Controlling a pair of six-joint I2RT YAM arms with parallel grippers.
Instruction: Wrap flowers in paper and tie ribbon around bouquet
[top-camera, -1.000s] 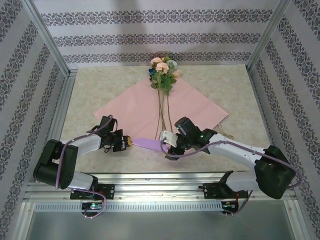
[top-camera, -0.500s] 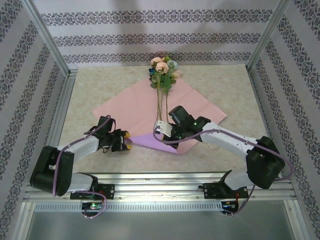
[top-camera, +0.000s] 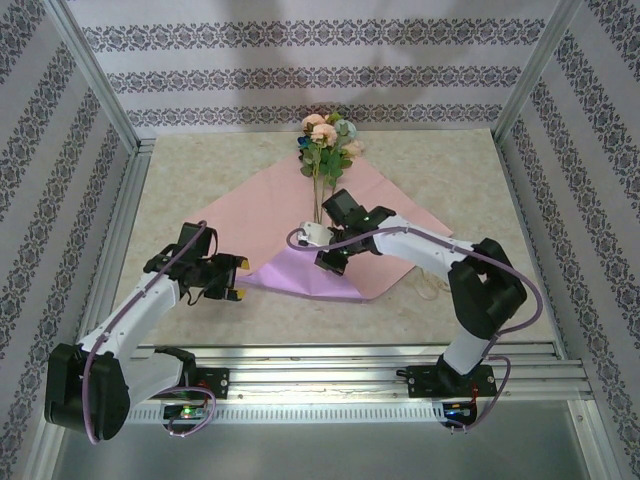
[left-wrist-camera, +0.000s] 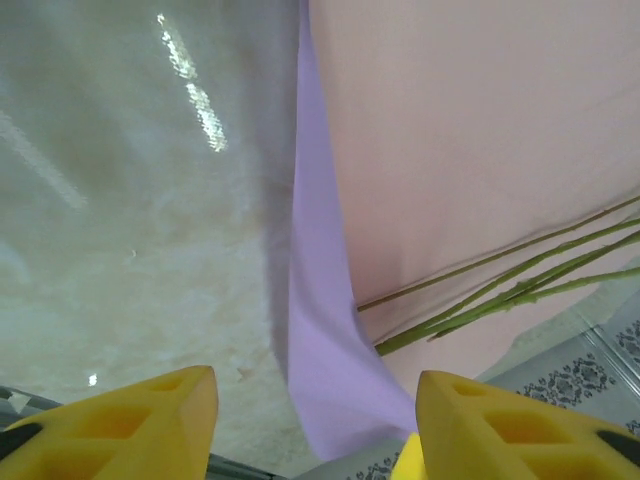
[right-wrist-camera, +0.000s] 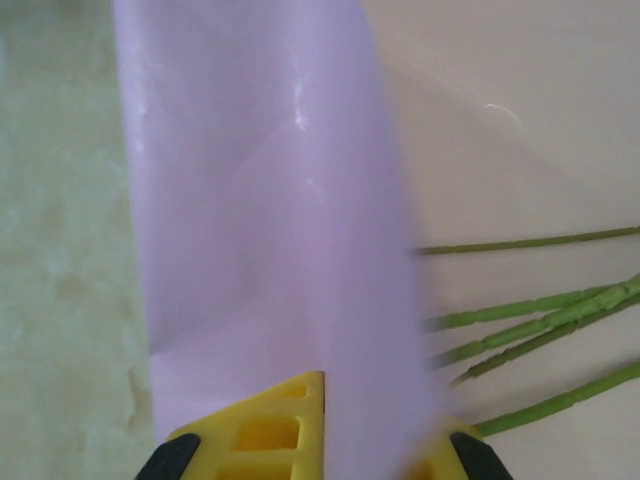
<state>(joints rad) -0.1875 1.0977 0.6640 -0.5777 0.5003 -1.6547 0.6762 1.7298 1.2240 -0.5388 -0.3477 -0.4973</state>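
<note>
A pale stone-patterned table (top-camera: 180, 190) carries a large sheet of paper (top-camera: 270, 205), pink face up and turned like a diamond. The flowers (top-camera: 325, 140) lie along its middle, blooms at the far point.

The right claw (top-camera: 325, 262) is closed on the paper's near corner, which is folded up to show its lilac underside. From this claw, the lilac flap (right-wrist-camera: 260, 200) stretches straight ahead, pinched between its yellow fingers (right-wrist-camera: 270, 430). The thin green stems (right-wrist-camera: 530, 320) come in from its right side and pass beneath the flap, so their long axis runs crosswise to the claw. The blooms are well beyond it, at the far end of the stems.

The left claw (top-camera: 240, 278) hovers with its jaws apart and nothing between them. The flap's folded edge runs forward from just ahead of it, and the stems lie ahead and to its right.

The right claw is the nearer one, and the fold probably depends on carrying the corner along the stems, not across them.
</note>
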